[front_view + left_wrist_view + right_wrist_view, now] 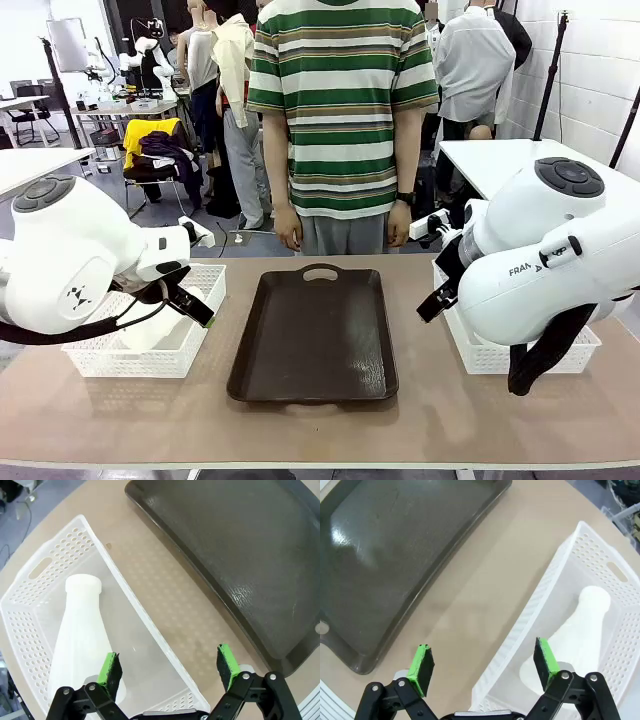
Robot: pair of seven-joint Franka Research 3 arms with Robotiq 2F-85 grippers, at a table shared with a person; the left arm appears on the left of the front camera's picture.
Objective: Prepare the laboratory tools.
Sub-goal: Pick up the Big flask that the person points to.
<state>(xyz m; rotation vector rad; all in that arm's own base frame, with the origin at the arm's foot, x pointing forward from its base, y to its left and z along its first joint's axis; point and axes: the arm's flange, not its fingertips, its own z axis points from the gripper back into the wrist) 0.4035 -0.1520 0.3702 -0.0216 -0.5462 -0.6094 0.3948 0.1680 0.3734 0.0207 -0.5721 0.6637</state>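
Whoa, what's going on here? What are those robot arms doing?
The two robot arms seem about to pick up lab flasks. The left hand hangs open over the edge of a white basket, where a flask lies on its side. The right hand hangs open over the other basket, which holds a second flask. Nothing is grasped yet. A brown tray lies between the baskets, and a person stands at the far side.

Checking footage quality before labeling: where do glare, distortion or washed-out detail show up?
Front view: faint sheen on the brown tray, near right corner. Left wrist view: wide-angle lens bows the tray's edge; speckled glare on it. Right wrist view: the Erlenmeyer flask in the white basket looks washed out.
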